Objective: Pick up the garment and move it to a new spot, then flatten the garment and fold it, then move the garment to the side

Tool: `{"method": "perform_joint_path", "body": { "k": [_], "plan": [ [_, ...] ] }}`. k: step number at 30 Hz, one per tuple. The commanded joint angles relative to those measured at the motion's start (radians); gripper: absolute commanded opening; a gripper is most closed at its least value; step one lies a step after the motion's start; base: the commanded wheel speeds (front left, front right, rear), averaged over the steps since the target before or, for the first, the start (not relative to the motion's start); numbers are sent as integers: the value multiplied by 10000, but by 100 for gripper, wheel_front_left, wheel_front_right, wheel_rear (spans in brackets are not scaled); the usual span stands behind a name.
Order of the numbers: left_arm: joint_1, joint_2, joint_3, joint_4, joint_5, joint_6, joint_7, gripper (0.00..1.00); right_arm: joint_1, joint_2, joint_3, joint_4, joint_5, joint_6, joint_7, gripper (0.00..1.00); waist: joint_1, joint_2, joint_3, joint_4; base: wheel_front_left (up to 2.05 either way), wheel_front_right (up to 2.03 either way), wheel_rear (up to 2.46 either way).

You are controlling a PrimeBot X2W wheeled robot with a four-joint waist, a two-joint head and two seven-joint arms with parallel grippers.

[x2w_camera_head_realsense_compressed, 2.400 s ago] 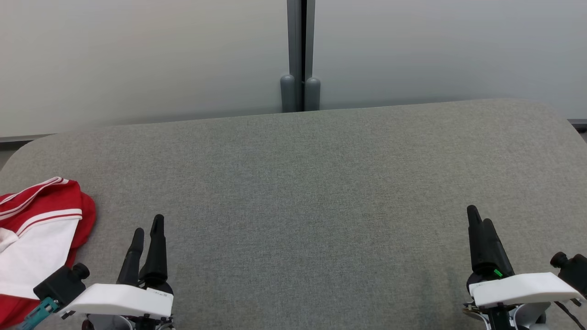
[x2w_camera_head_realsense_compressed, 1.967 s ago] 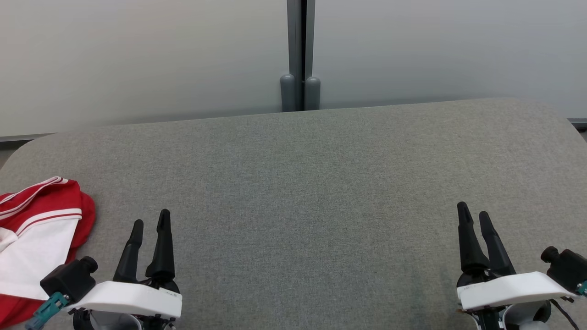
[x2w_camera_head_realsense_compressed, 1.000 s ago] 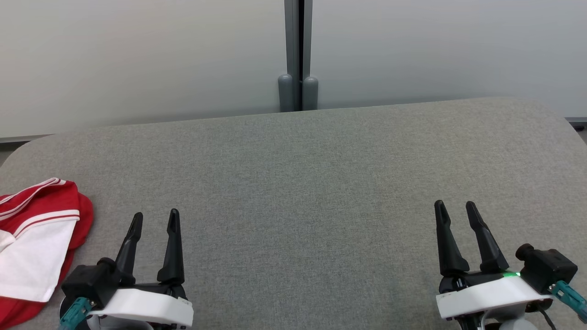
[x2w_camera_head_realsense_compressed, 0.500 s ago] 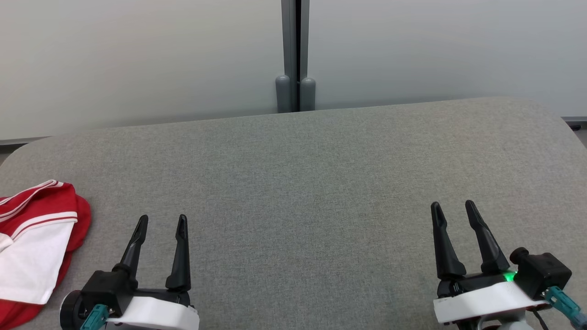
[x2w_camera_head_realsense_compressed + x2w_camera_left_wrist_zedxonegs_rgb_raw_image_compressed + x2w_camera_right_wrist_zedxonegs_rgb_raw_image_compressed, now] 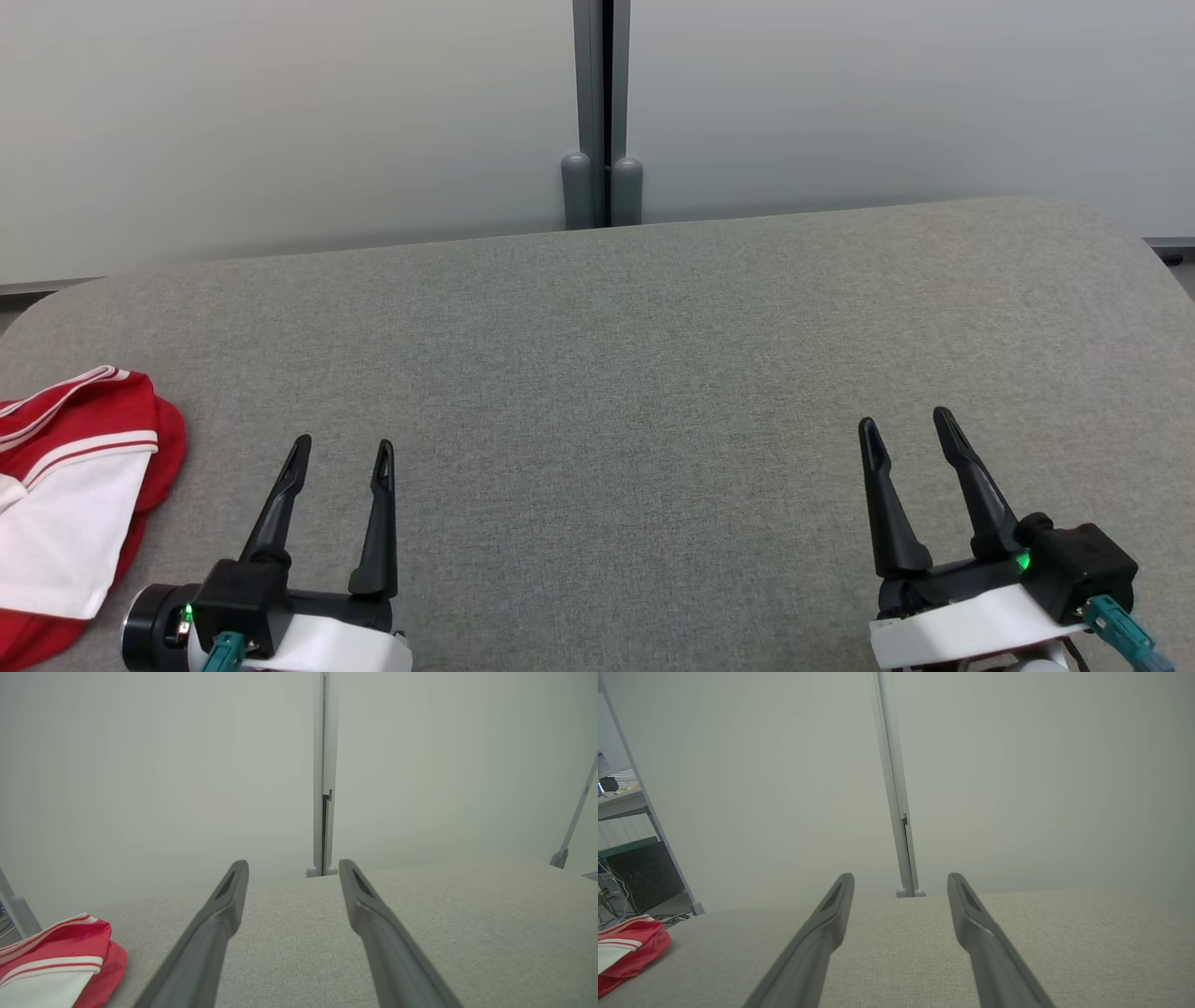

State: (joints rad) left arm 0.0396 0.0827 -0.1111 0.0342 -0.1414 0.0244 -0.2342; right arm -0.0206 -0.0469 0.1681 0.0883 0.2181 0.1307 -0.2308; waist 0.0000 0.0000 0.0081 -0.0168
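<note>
Red-and-white garment point(image 5: 65, 504) is lying on the worktop point(image 5: 607, 355) left of the left claw point(image 5: 343, 442); both it and the right claw point(image 5: 905, 417) are gaping empty.

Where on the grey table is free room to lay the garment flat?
The table is bare from the garment at its left edge across to the right edge, and back to the wall post. The widest free patch lies between the open left gripper and open right gripper. Only the near left corner, by the garment, is crowded.
</note>
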Motion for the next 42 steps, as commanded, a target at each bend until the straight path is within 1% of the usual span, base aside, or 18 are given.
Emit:
{"method": "perform_joint_path", "body": {
  "k": [1,15,30,33,36,41,42],
  "plan": [
    [111,25,-12,-85,300,-8,-83,100,25,-51,40,-71,-274,0,-122,100,0,0,12,0,0,0,0],
    [185,-27,-119,-163,1296,-57,-321,100,144,-54,305,-152,-1205,0,-368,100,0,0,-4,-3,0,0,0],
    [229,-91,-144,-119,1333,-159,-324,100,211,-52,404,-72,-1232,0,-364,100,0,0,19,151,0,0,0],
    [101,-111,-127,-78,1276,-124,-324,100,228,-48,476,-43,-1256,0,-364,100,0,0,59,447,0,0,0],
    [-29,-146,-133,-62,1233,-121,-324,100,265,-47,544,-21,-1302,0,-364,100,0,0,116,960,0,0,0],
    [-64,-171,-131,-53,1194,-144,-311,100,243,-47,577,5,-1342,0,-363,100,0,0,245,2051,0,0,0],
    [-68,-191,-137,-57,1189,-142,-311,100,185,-47,651,46,-1396,0,-363,100,0,0,303,2521,0,0,0]
  ]
}}
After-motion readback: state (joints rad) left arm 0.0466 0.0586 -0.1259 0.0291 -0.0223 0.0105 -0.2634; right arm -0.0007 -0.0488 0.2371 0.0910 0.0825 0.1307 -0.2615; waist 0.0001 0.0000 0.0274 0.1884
